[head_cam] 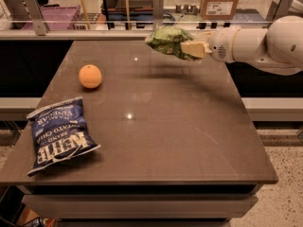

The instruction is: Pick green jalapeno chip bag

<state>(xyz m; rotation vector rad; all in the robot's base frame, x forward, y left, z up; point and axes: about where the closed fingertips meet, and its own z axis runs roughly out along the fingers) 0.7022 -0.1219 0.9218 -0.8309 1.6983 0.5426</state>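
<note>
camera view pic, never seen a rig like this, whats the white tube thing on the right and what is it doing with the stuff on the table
The white tube is a robot arm reaching in from the right. At its tip is the gripper, two beige fingers that pinch things. This one camera looks down over the brown table; where it is mounted I cannot tell. The gripper is shut on the green jalapeno chip bag and holds it in the air above the table's far side. On the table lie a round orange thing, likely a fruit, at the left, and a dark blue chip bag flat near the front left corner.
</note>
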